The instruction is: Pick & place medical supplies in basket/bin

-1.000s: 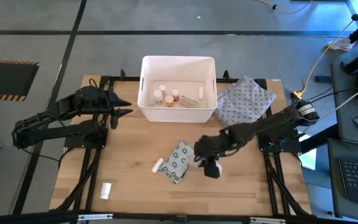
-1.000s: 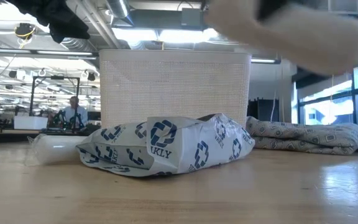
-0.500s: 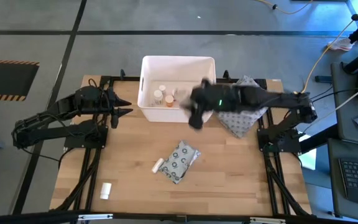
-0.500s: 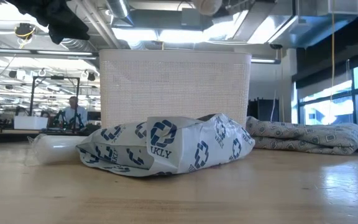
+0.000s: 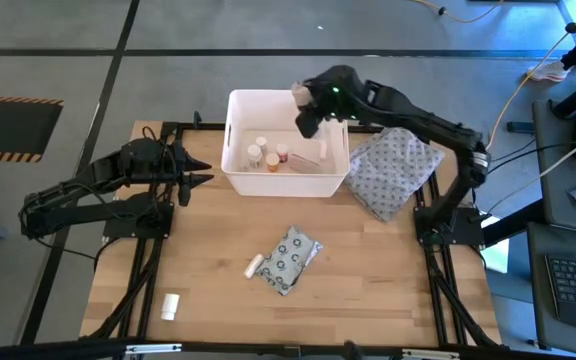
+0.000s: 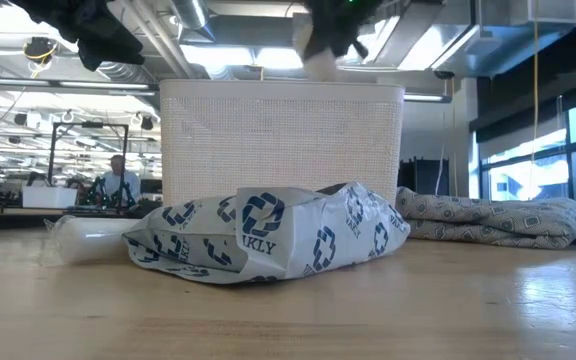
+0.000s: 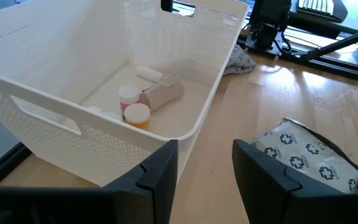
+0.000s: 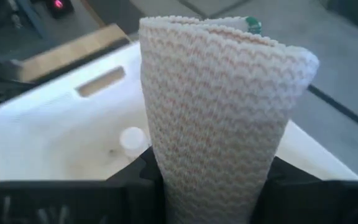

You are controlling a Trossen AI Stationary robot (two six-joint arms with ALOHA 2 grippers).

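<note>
**A:** Where has your right claw (image 5: 306,112) got to?

**B:** A second ago it was low over the counter (image 5: 388,270) beside the printed packet (image 5: 290,257); now it hangs over the far right corner of the white bin (image 5: 286,182), clenched on a cream gauze roll (image 8: 213,112). The roll stands upright between the jaws in the right wrist view, with the bin's open interior below and beyond it.

**A:** So what does that mean for you?

**B:** The carry looks finished. Your next move is likely just to let the roll go; it should fall inside, though it sits close to the rim.

**A:** What's already in the bin?

**B:** The left wrist view shows an orange-bodied pill bottle (image 7: 137,116), a white-capped one (image 7: 128,95) touching it, another gauze roll (image 7: 163,93) lying on its side, and a small white tube (image 7: 148,73) toward the far wall.

**A:** And what is left out?

**B:** The packet, a small white item (image 5: 254,265) just beside it, and another (image 5: 170,305) near the front edge. Your left claw (image 5: 200,171) waits released, beside the bin.
</note>
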